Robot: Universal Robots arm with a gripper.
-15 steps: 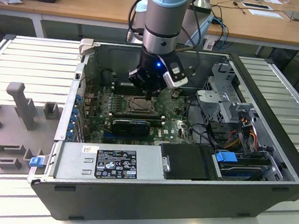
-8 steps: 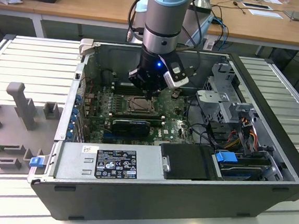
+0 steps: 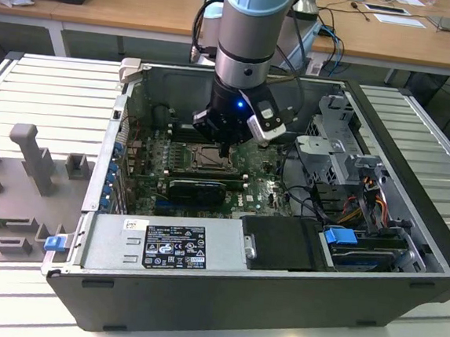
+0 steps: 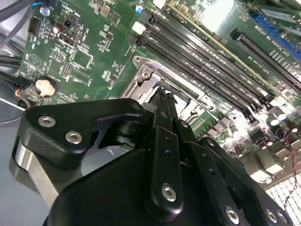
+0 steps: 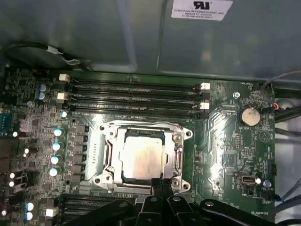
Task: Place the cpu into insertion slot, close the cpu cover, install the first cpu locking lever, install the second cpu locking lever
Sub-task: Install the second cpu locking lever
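gripper up front, fingers pinched together with nothing in them, tips at the cpu cover edge; cpu already sits in the insertion slot.

The pale silver square cpu lies flat in the silver-rimmed square insertion slot, lower centre; the thin silvery cpu cover frames it, closed.

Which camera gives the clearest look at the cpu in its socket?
The first wrist view: the cpu lies face-on, framed by the cpu cover. In the second wrist view the gripper blocks most of the socket; the exterior view shows it distant under the arm.
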